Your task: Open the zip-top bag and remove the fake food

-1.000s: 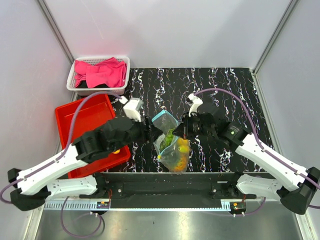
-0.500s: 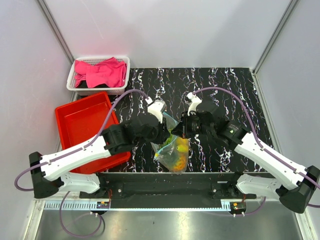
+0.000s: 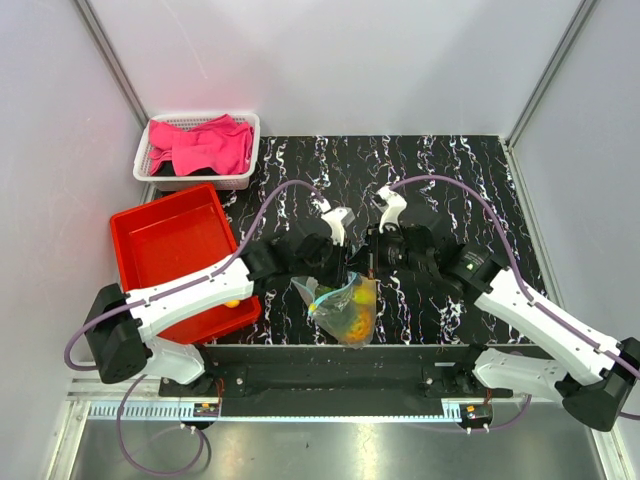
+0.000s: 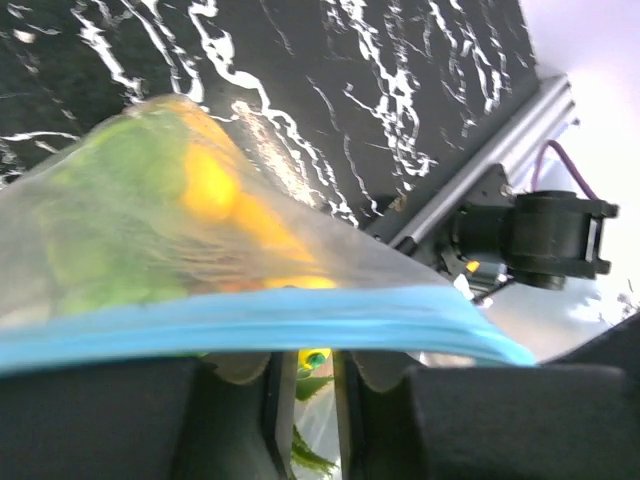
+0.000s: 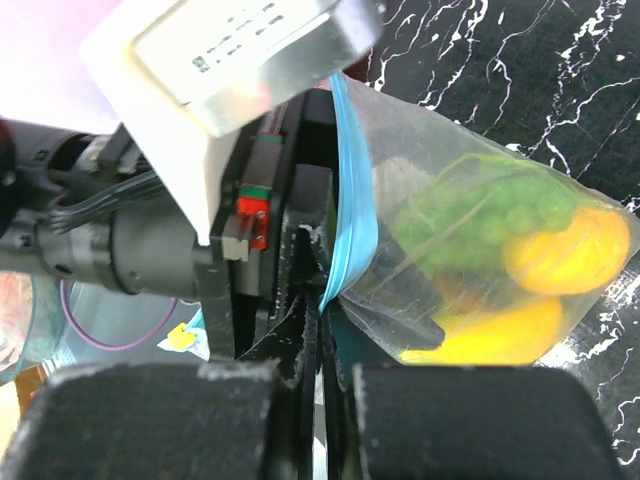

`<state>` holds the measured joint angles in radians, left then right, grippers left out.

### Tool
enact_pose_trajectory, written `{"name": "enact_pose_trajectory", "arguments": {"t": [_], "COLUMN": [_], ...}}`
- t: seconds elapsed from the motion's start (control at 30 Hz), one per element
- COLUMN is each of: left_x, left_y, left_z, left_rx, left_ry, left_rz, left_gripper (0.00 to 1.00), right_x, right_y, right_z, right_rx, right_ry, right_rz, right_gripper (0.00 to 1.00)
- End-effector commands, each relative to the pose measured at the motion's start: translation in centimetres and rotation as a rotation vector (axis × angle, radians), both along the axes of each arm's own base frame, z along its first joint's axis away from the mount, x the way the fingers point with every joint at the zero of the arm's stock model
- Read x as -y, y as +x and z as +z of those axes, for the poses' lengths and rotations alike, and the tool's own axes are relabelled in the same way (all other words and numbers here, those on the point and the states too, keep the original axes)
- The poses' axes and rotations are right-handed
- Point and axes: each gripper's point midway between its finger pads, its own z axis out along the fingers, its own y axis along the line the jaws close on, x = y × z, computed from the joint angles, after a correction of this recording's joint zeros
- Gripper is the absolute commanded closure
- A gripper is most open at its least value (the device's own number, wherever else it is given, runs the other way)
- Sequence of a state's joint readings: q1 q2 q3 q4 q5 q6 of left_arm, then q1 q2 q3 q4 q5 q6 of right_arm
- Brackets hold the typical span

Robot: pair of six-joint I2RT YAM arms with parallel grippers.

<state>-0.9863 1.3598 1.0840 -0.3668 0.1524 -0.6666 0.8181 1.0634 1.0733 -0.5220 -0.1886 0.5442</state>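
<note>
The zip-top bag (image 3: 340,308) hangs just above the near middle of the marbled mat (image 3: 450,170), with the fake food (image 3: 358,312) bunched in its lower end. We have the right gripper (image 5: 320,345) pinched tight on the bag's blue strip. The left gripper (image 4: 305,395) stands narrow at the same strip, and we cannot tell whether it grips. The bag is already open, and next the food needs taking out. The red tray (image 3: 150,235) and the basket (image 3: 145,165) lie well to the left, so we judge that nothing blocks us.

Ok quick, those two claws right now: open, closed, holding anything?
Left gripper: slightly open, at the zip-top bag's open mouth.
Right gripper: closed on the same bag's zip edge, from the other side.
</note>
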Motion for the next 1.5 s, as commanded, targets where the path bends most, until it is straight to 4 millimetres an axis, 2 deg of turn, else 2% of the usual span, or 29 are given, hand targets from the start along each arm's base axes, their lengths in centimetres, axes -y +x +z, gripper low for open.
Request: {"name": "enact_pose_trajectory", "arguments": {"t": [0.0, 0.17, 0.27, 0.43, 0.57, 0.8, 0.97, 1.03, 1.27, 1.47], "left_x": [1.8, 1.2, 1.0, 0.7, 1.2, 2.2, 2.8, 2.8, 2.5, 2.3], "left_y": [-2.2, -3.2, -3.9, -3.9, -4.6, -5.0, -4.8, -4.6, -4.0, -4.3], "left_z": [2.4, 0.4, 0.0, -0.4, -0.8, -1.8, -2.4, -2.6, -3.0, -3.5], "left_rx": [-0.017, -0.069, -0.084, -0.077, -0.093, -0.114, -0.12, -0.108, -0.088, -0.083], "left_ry": [-0.144, -0.125, -0.122, -0.113, -0.121, -0.125, -0.132, -0.125, -0.116, -0.111], "left_rz": [-0.13, -0.138, -0.163, -0.139, -0.158, -0.135, -0.094, -0.064, 0.0, 0.013], "left_gripper": [0.73, 0.72, 0.62, 0.48, 0.41, 0.46, 0.56, 0.57, 0.62, 0.65], "right_x": [-0.9, -0.8, -0.7, -0.7, -0.8, -0.5, -0.3, -0.2, 0.6, 1.9], "right_y": [0.1, 0.2, 0.2, 0.0, 0.0, -0.1, -0.3, -0.3, -0.5, -0.7], "right_z": [2.8, 2.8, 2.4, 2.2, 1.9, 1.7, 1.3, 1.3, 2.1, 3.3], "right_rx": [0.067, 0.07, 0.066, 0.059, 0.046, 0.043, 0.034, 0.032, 0.034, 0.049], "right_ry": [0.079, 0.078, 0.071, 0.068, 0.067, 0.068, 0.064, 0.067, 0.086, 0.113], "right_rz": [0.024, 0.02, 0.016, 0.023, 0.022, 0.01, 0.006, 0.003, -0.037, -0.094], "right_gripper": [1.0, 1.0, 1.0, 1.0, 1.0, 1.0, 1.0, 1.0, 1.0, 1.0]}}
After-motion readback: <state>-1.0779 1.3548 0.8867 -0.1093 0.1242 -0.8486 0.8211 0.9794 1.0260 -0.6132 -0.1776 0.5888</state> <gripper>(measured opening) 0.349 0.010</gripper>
